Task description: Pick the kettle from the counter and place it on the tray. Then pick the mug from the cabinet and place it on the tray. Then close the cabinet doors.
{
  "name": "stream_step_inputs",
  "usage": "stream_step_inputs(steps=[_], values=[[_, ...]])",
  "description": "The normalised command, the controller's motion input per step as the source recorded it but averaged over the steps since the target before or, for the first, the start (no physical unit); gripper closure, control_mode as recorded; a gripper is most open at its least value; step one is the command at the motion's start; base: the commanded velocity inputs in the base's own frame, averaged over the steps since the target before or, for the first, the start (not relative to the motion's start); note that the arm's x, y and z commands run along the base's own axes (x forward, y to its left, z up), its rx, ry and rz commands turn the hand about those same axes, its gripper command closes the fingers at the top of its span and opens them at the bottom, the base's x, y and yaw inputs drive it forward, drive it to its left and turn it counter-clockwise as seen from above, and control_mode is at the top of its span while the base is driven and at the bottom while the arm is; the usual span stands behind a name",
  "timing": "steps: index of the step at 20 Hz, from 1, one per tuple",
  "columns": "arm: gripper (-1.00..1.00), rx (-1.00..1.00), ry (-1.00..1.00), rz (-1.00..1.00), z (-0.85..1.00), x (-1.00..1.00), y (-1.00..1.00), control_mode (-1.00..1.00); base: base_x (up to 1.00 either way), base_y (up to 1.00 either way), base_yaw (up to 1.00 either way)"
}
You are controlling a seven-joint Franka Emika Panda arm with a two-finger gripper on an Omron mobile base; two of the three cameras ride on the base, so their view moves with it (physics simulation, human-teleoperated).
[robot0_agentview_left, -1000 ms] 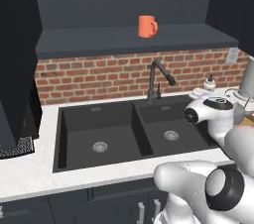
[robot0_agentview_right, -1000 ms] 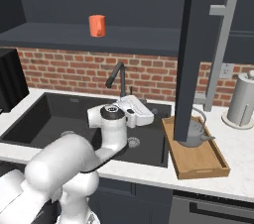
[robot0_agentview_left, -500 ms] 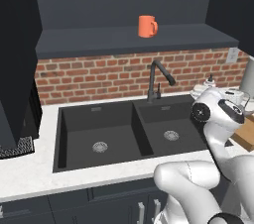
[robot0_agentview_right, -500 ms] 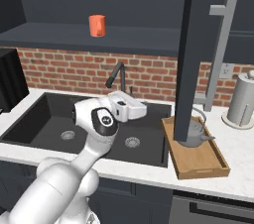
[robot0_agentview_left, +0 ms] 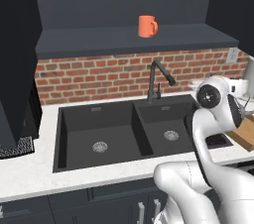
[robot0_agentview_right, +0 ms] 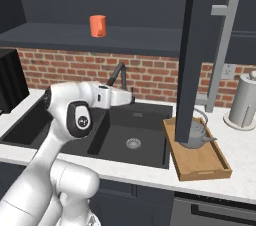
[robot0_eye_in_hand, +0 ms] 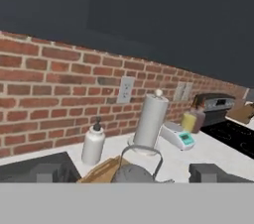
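On tray (robot0_agentview_right: 200, 162), right of sink (robot0_agentview_right: 125, 140): kettle (robot0_agentview_right: 196, 132), behind open cabinet door (robot0_agentview_right: 192, 55). On cabinet shelf: mug (robot0_agentview_right: 97, 25). Over sink: gripper (robot0_agentview_right: 131, 98), jaws wide, empty.

White counter (robot0_agentview_right: 150, 167) with black sink (robot0_agentview_left: 119, 134), bearing tray (robot0_agentview_right: 200, 157) with kettle (robot0_agentview_right: 197, 132), grey cylinder (robot0_agentview_right: 245, 101), soap bottle (robot0_eye_in_hand: 93, 143); shelf (robot0_agentview_left: 124, 39) bearing mug (robot0_agentview_left: 147, 26).
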Motion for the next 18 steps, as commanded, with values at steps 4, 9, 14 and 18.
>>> stream_step_inputs(steps=[4,9,14,18], values=[[-1.00,0.02,0.03,0.37,0.56,-0.22,0.58,-1.00,0.00,0.00,0.00],[-1.00,0.11,0.10,0.46,0.60,-0.03,0.46,-1.00,0.00,0.00,0.00],[-1.00,0.25,0.11,0.37,0.59,-0.06,0.18,-1.00,0.00,0.00,0.00],[-1.00,0.28,0.16,0.19,0.52,-0.03,0.19,-1.00,0.00,0.00,0.00]])
